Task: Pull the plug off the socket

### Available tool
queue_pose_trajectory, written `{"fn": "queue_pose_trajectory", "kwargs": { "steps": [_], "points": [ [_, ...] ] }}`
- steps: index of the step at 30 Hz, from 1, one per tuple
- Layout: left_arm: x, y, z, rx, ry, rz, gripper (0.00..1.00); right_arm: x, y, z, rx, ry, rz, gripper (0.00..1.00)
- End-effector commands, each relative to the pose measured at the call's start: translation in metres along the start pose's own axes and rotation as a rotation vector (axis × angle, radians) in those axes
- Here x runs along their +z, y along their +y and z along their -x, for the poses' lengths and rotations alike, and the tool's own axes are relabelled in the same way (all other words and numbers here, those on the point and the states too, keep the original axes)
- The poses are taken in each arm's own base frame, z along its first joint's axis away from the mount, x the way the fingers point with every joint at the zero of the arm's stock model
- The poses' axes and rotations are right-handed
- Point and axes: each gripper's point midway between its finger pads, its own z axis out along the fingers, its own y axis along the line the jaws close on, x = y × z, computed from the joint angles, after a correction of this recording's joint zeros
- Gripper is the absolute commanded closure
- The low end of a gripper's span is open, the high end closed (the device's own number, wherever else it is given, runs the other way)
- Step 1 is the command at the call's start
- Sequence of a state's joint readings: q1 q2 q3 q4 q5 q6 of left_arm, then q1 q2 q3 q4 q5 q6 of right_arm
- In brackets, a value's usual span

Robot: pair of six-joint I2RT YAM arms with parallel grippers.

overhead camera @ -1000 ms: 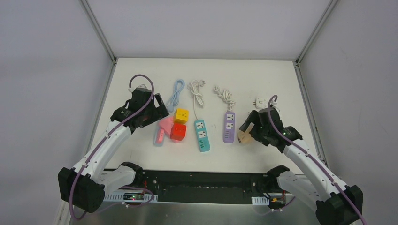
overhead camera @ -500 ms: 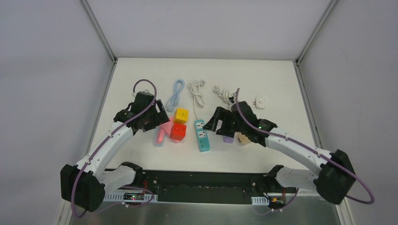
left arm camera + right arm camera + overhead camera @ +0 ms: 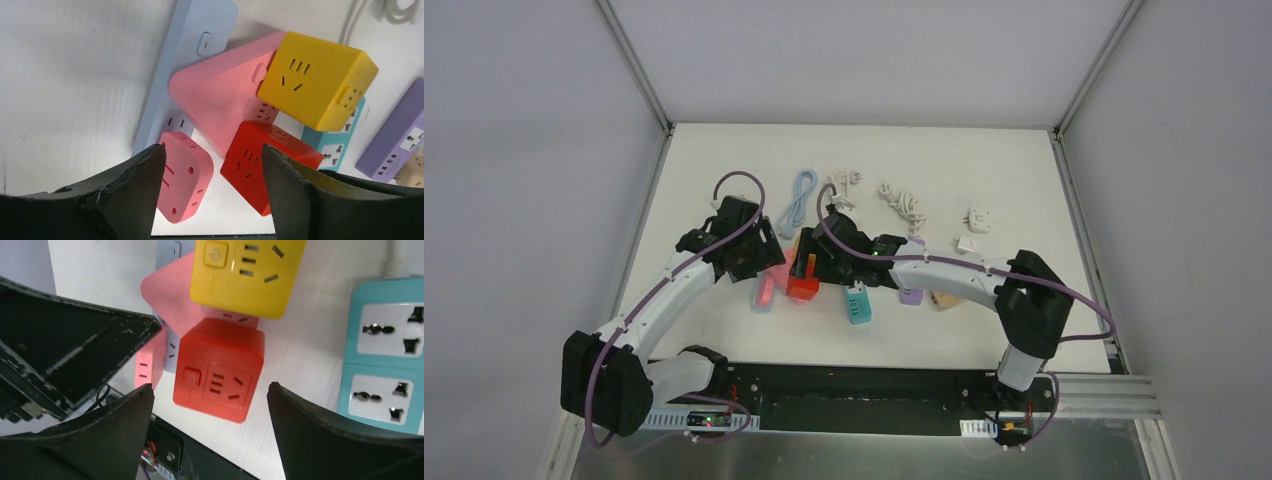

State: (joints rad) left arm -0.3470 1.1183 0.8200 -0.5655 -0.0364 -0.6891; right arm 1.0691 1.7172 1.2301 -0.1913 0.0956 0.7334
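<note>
A light-blue socket strip lies on the white table. It carries a pink triangular block, a yellow cube plug, a red cube plug and a small pink plug. My left gripper hovers open over the gap between the small pink plug and the red cube, holding nothing. My right gripper is open above the red cube, its fingers on either side and apart from it. In the top view both grippers, left and right, meet over this cluster.
A teal strip lies just right of the red cube, then a purple strip and a tan block. Coiled cords and a white adapter sit farther back. The black front rail borders the near edge.
My right arm has swung from the table's right side far to the left, ending over the red cube. The left gripper shifted slightly and its jaws narrowed.
</note>
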Motion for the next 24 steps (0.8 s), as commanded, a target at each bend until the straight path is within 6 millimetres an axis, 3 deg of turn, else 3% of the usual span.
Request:
{"fn": "queue_pose_trajectory", "kwargs": {
  "steps": [1, 8, 18, 24],
  "points": [
    [0.009, 0.013, 0.0, 0.0, 0.008, 0.068, 0.28, 0.011, 0.004, 0.019, 0.001, -0.059, -0.066, 0.14],
    [0.017, 0.012, 0.003, -0.02, 0.005, 0.075, 0.26, 0.028, 0.001, 0.014, -0.021, -0.034, -0.106, 0.19],
    [0.025, 0.016, -0.003, -0.021, 0.024, 0.087, 0.26, 0.028, -0.016, 0.006, -0.064, -0.004, -0.165, 0.55],
    [0.034, 0.008, -0.014, -0.014, 0.074, 0.034, 0.28, 0.021, -0.021, 0.004, -0.105, 0.001, -0.15, 0.6]
  ]
}}
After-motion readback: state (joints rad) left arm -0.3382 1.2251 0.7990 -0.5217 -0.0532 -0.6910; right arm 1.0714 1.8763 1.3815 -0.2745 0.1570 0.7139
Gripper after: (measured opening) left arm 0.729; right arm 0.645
